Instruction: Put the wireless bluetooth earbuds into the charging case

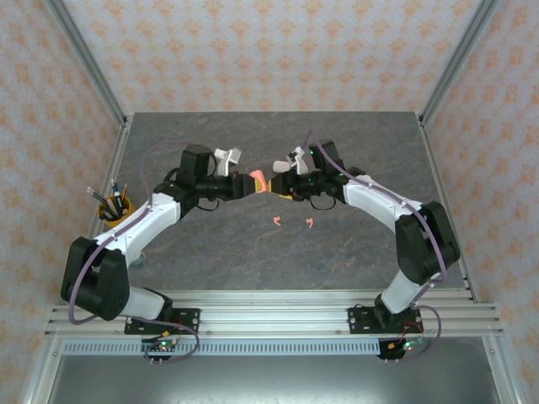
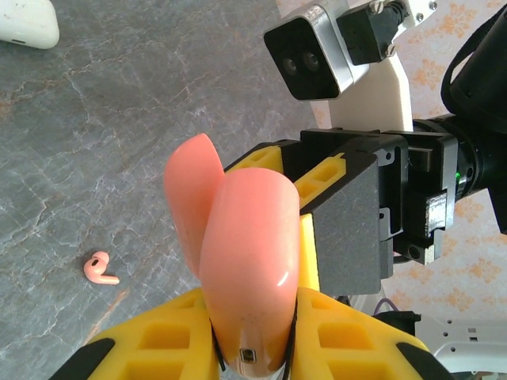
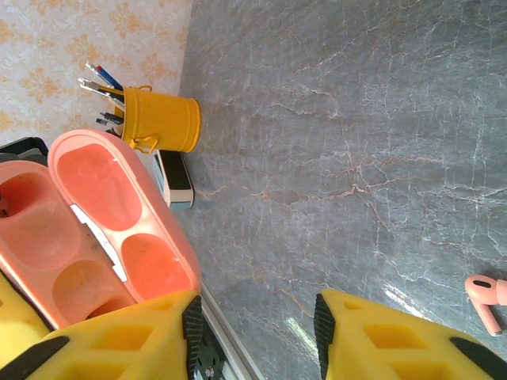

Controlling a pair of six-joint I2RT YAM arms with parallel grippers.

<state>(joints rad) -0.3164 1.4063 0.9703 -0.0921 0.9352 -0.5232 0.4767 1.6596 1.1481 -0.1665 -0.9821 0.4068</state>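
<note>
My left gripper (image 1: 246, 185) (image 2: 249, 317) is shut on a coral-pink charging case (image 1: 259, 180) (image 2: 247, 261), held above the table's middle with its lid (image 2: 192, 198) swung open. Inside the case (image 3: 87, 229), the hollows I can see are bare. My right gripper (image 1: 283, 187) (image 3: 257, 332) faces the case from the right, open, with nothing between its fingers. Its left finger (image 3: 119, 340) sits just under the lid's edge. Two coral-pink earbuds (image 1: 275, 220) (image 1: 310, 222) lie on the table nearer the bases. One earbud (image 2: 101, 269) (image 3: 487, 299) appears in each wrist view.
A white case (image 2: 28, 22) lies on the grey marble table (image 1: 337, 252). A yellow pen cup (image 1: 115, 206) (image 3: 162, 119) stands at the left edge, with a small black-and-white block (image 3: 176, 180) beside it. Metal frame posts border the table.
</note>
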